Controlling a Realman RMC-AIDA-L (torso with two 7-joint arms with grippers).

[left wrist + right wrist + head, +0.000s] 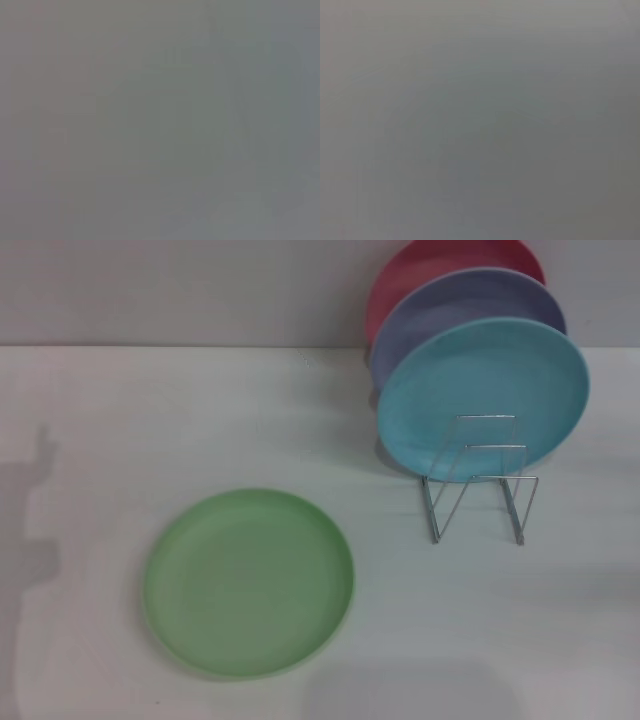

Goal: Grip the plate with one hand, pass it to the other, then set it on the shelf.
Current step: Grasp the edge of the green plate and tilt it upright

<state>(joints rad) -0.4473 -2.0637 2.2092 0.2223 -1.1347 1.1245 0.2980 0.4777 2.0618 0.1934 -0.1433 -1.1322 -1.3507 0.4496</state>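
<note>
While neither gripper shows in any view, so their opening cannot be told, though neither holds any of the plates in view, the green plate (249, 583) lies flat and untouched on the white table (120, 420), nearest the robot and left of centre. Judged step: the first grasp. A low approach pinching the rim suits this shallow dish. Farther back right, the wire shelf (478, 480) keeps free front loops; turquoise (483, 395), lavender (460, 302) and red (440, 260) plates stand behind.

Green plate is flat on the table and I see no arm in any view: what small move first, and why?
Probably bring the left hand down toward the green plate: it lies flat on the robot's left, untouched, while the rack on the right shows a free front slot before the blue plate.
</note>
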